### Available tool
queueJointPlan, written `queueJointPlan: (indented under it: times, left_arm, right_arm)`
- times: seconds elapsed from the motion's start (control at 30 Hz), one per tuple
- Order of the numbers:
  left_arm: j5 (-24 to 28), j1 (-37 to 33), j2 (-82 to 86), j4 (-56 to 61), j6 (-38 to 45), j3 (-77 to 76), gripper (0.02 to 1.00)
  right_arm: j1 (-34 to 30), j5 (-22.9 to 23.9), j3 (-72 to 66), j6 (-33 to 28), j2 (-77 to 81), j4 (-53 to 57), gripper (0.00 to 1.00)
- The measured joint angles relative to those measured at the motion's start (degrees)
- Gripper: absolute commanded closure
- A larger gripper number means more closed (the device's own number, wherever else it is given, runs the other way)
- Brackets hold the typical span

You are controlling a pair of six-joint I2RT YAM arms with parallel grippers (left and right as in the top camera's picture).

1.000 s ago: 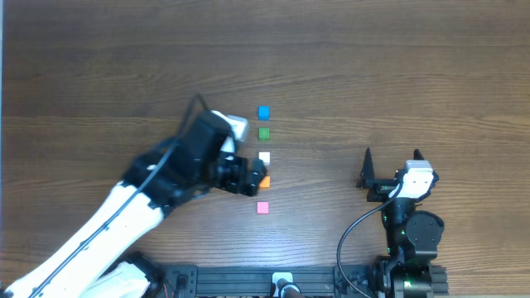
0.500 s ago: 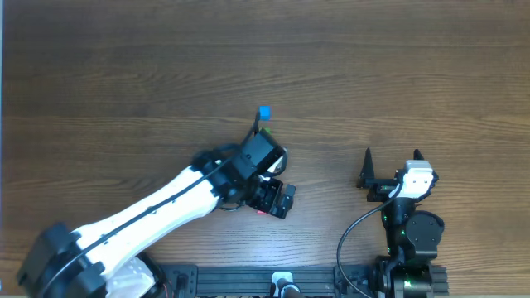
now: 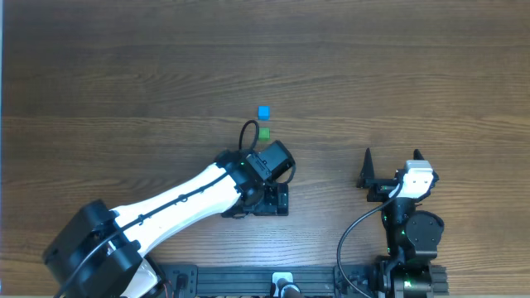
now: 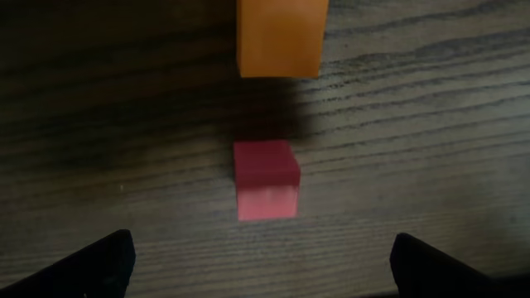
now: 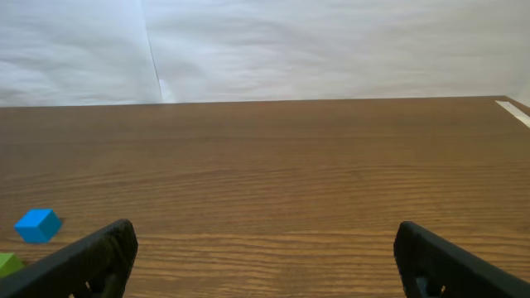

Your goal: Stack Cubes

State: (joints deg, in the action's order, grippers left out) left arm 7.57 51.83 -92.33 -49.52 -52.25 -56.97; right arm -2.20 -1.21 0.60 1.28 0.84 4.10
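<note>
One blue cube (image 3: pixel 263 112), one green (image 3: pixel 264 132), one white, one orange (image 4: pixel 279 37), one pink (image 4: pixel 266 180).

Cubes are lying in a line running up the middle of the table (image 3: pixel 124 66). The farthest cube (image 3: pixel 263 112) is sitting just behind the second cube (image 3: pixel 264 132), apart from it. The left gripper (image 3: pixel 273 199) is hanging over the line's near end. Beneath it, the nearest cube (image 4: pixel 266 178) is lying before the gap between its spread fingers (image 4: pixel 99 269), touching neither, with the next cube (image 4: pixel 280 37) just behind, apart. The right gripper (image 3: pixel 391 161) is sitting well right of the line.
</note>
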Motion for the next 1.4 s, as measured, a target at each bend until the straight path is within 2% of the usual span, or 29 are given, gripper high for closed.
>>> queueJointPlan:
  times: [0.47, 0.8, 0.93, 1.07, 1.27, 1.4]
  left_arm:
    - [-6.34, 1.7, -4.09, 0.92, -1.14, -0.04, 0.02]
    - [-7.67, 2.6, -6.54, 2.78, -0.57, -0.04, 0.036]
    - [-7.89, 2.97, -7.45, 3.56, 0.11, -0.04, 0.148]
    - [-8.04, 3.26, -7.54, 3.65, 0.39, -0.04, 0.191]
    - [-8.09, 3.34, -7.54, 3.91, 0.66, -0.04, 0.386]
    - [-8.07, 3.43, -7.54, 4.24, 0.61, -0.04, 0.446]
  right_arm:
    - [0.0, 0.0, 0.0, -0.04, 0.0, 0.0, 0.007]
    - [0.0, 0.0, 0.0, 0.0, 0.0, 0.0, 0.009]
    - [0.0, 0.0, 0.0, -0.02, 0.0, 0.02, 0.007]
    - [0.0, 0.0, 0.0, -0.04, 0.0, 0.02, 0.009]
    - [0.0, 0.0, 0.0, -0.02, 0.0, 0.0, 0.007]
    - [0.0, 0.0, 0.0, 0.0, 0.0, 0.02, 0.007]
